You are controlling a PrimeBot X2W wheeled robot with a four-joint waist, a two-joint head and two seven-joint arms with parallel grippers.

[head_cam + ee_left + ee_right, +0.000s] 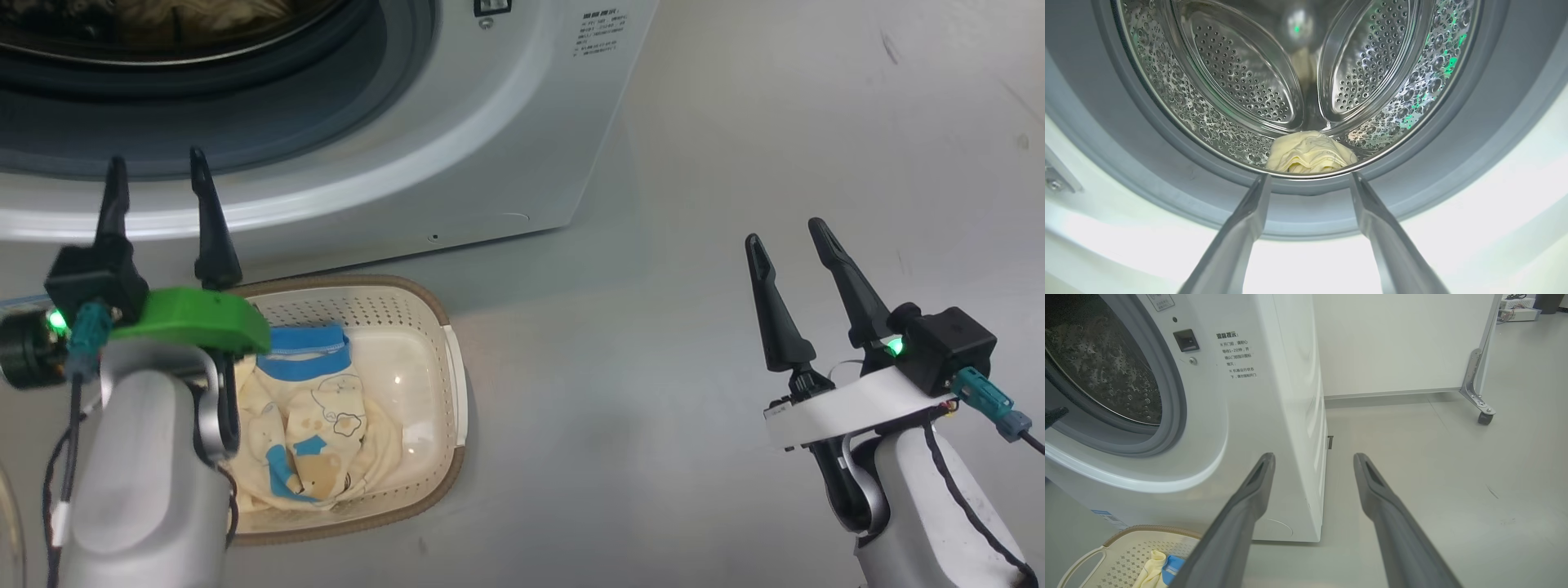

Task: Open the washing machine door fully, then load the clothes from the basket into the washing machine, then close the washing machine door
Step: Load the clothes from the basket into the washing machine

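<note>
The white washing machine (457,139) stands with its grey-ringed opening (1167,171) uncovered; only the edge of the open washing machine door is in view. A cream garment (1310,153) lies at the front of the steel drum (1237,77). My left gripper (155,159) hangs open and empty just before the opening's lower rim, above the basket's back edge. The cream basket (453,384) sits on the floor against the machine. In it lie pale yellow printed clothes (310,425) with a blue piece (302,359). Far to the right, my right gripper (784,233) is open and empty over bare floor.
Grey floor (694,367) stretches right of the machine and basket. In the right wrist view a white wall panel (1392,343) stands behind the machine, and a partition's metal foot with a caster (1482,414) is at the right.
</note>
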